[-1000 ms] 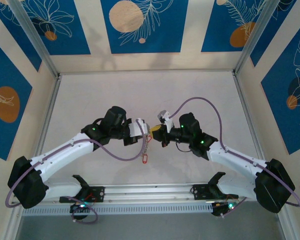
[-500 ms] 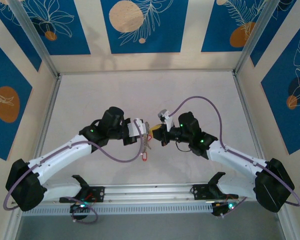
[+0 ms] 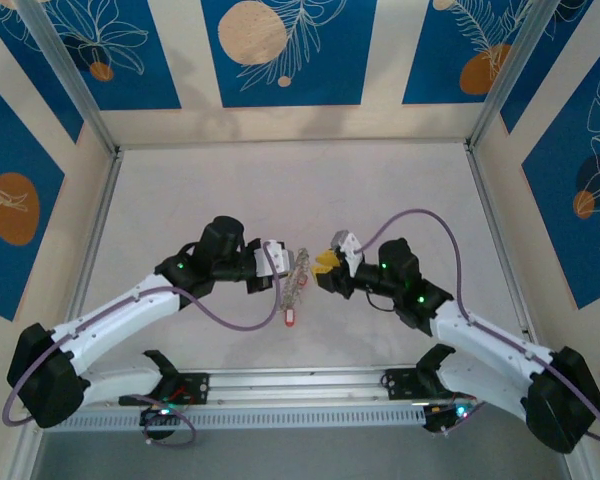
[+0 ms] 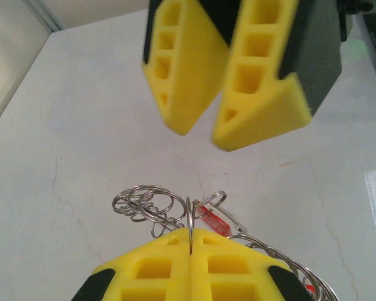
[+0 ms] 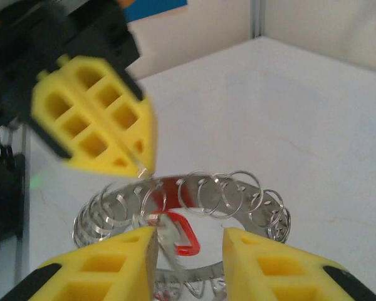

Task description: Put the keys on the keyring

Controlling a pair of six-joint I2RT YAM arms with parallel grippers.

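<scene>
Left gripper [image 4: 190, 243] has its yellow, cell-patterned fingers pressed together on the thin wire of the keyring [image 5: 238, 191], a silvery band fringed with small coiled loops, over the pale, hairline-cracked table [image 3: 400, 190]. Facing it, the right gripper [image 5: 190, 230] stands parted, with a red-headed key [image 5: 191, 248] beyond its fingers.

Two arms reach inward from the near corners, elbows bent outward, wrists almost meeting in the middle. The left arm [image 3: 130, 310] ends in the left gripper [image 3: 285, 268], its yellow fingers [image 4: 150, 269] pressed tight together on the ring [image 4: 144, 204]. Facing it and just apart, the right gripper [image 3: 327, 266] on the right arm [image 3: 490, 340] has its fingers [image 5: 100, 276] parted, with a clear gap between them.
</scene>
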